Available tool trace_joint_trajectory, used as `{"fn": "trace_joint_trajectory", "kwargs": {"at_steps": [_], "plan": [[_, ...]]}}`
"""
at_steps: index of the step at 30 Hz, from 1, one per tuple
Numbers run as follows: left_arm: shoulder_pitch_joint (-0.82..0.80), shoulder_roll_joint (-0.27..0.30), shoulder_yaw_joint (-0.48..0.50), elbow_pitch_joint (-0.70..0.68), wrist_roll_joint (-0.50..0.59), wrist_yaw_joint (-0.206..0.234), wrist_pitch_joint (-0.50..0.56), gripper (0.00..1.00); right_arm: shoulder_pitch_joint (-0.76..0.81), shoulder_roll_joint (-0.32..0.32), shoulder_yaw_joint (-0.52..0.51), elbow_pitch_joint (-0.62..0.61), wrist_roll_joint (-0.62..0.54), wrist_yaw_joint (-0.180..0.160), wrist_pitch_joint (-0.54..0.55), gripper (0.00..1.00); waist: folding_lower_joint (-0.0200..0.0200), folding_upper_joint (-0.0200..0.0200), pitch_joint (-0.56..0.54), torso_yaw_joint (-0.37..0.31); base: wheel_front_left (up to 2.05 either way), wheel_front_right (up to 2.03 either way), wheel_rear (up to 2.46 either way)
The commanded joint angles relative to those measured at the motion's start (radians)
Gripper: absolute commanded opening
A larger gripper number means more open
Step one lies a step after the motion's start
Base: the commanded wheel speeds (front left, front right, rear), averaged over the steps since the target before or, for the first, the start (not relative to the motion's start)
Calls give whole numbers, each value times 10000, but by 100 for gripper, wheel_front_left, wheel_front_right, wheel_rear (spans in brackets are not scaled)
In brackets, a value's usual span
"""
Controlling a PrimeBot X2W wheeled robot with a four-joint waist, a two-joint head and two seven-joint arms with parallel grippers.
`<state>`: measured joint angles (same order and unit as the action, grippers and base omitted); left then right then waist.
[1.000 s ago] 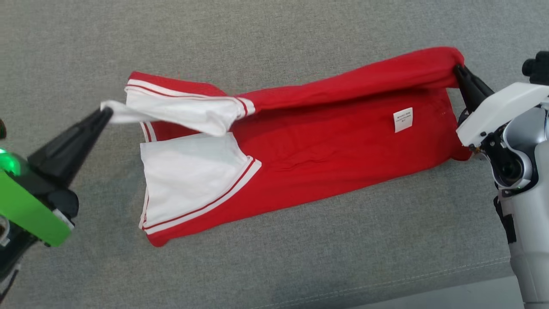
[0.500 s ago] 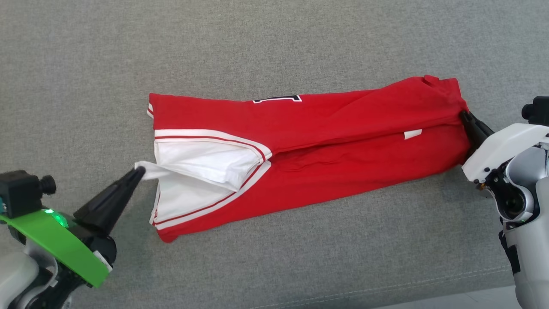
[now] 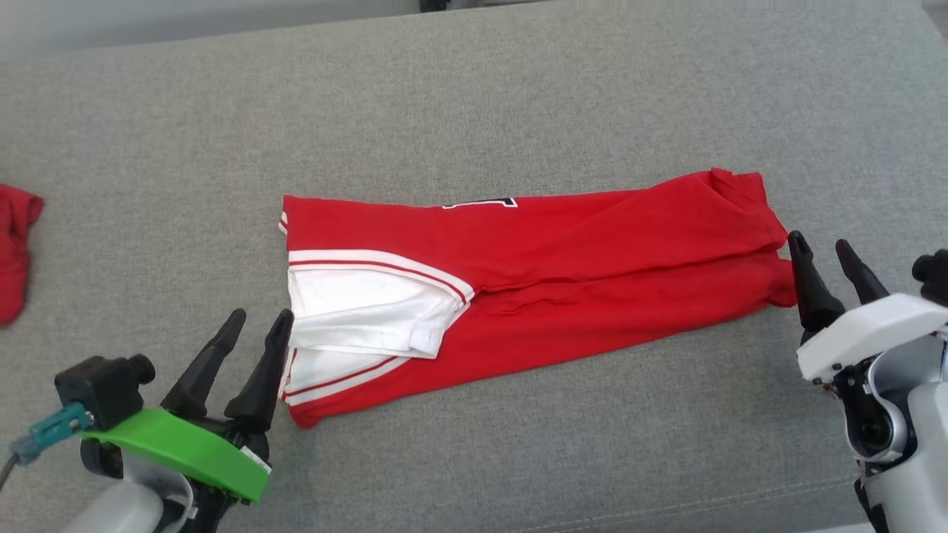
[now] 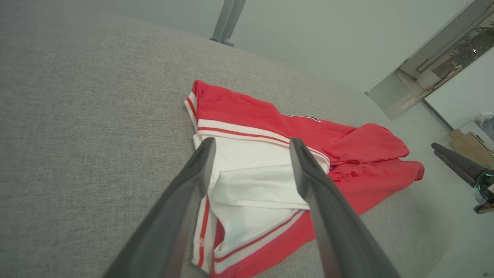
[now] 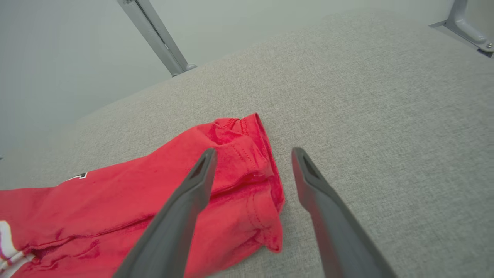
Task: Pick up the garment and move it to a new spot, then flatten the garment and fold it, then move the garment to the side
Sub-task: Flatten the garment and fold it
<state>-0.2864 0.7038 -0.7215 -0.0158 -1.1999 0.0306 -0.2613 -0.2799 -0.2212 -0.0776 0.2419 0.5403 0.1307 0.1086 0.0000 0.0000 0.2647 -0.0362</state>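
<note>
The garment (image 3: pixel 563 252), red with a white section, lies folded into a long narrow band on the grey cloth-covered desk (image 3: pixel 518 89), running across the head view from the lower left to the upper right. Its white section (image 3: pixel 355 311), edged with red and white stripes, sits at the left end, with one white flap folded over the other. A bit of black-and-white print (image 3: pixel 480 202) peeks out along the far edge of the top fold. At the right end the red cloth bunches into a thick, stitched hem, and the lower layer sticks out a little past the upper one. The left pincer (image 3: pixel 261 316) stands just beside the white end with its two dark fingers spread wide and nothing between them. From its own wrist camera the fingers frame the white flaps, but whether a tip touches the cloth cannot be told. A bright green cover (image 3: pixel 185 451) wraps the wrist behind it. The right pincer (image 3: pixel 820 241) is just off the red end, also spread wide and holding nothing. Its left finger is close against the bunched hem, its right finger over bare grey cloth. Well apart, at the far left edge of the desk, lies another piece of red cloth (image 3: pixel 15 252), cut off by the frame.
</note>
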Motion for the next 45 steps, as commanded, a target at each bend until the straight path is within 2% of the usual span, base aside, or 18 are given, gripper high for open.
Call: {"fn": "trace_joint_trajectory", "kwargs": {"at_steps": [1, 5, 9, 13, 16, 22, 26, 36, 43, 44, 45], "plan": [[565, -502, 530, 37, 733, 298, -37, 100, 390, 24, 141, -65, -104, -1, -486, 100, 0, 0, -649, 83, 0, 0, 0], [1578, -1634, 1675, 64, 2647, 923, -30, 100, 1005, 37, 510, 115, -65, -1, -1448, 100, 0, 0, -1067, 227, 0, 0, 0], [2364, -2593, 2561, 15, 4319, 1191, -32, 100, 1501, 67, 627, 430, 88, -1, -2120, 100, 0, 0, -1355, 514, 0, 0, 0], [2922, -3327, 3089, -76, 5982, 1142, -30, 100, 1745, 74, 460, 881, 338, -1, -2511, 100, 0, 0, -1560, 867, 0, 0, 0], [3256, -3807, 3333, -143, 6930, 949, -30, 100, 1666, 92, 146, 1326, 505, -1, -2715, 100, 0, 0, -1650, 1162, 0, 0, 0], [3684, -4546, 3638, 143, 7883, 365, -31, 100, 1192, 104, -619, 2388, 826, -1, -2719, 100, 0, 0, -1768, 1800, 0, 0, 0], [3733, -4822, 3800, 340, 8308, -17, -31, 100, 668, 60, -1039, 3234, 1032, -1, -2500, 100, 0, 0, -1727, 2163, 0, 0, 0], [3525, -5246, 4296, 697, 8786, -712, -31, 100, -522, 4, -1799, 5216, 1027, -1, -1864, 100, 0, 0, -1419, 2591, 0, 0, 0], [3451, -5486, 4702, 786, 9035, -1065, -31, 100, -1187, 146, -2056, 6329, 690, -1, -1718, 100, 0, 0, -1183, 2555, 0, 0, 0], [3435, -5506, 4754, 795, 9069, -1108, -31, 100, -1255, 162, -2033, 6399, 660, -1, -1739, 67, 0, 0, -1156, 2530, 0, 0, 0], [3423, -5528, 4780, 813, 9089, -1142, -31, 100, -1309, 180, -1984, 6428, 635, -1, -1754, 27, 0, 0, -1135, 2503, 0, 0, 0]]}}
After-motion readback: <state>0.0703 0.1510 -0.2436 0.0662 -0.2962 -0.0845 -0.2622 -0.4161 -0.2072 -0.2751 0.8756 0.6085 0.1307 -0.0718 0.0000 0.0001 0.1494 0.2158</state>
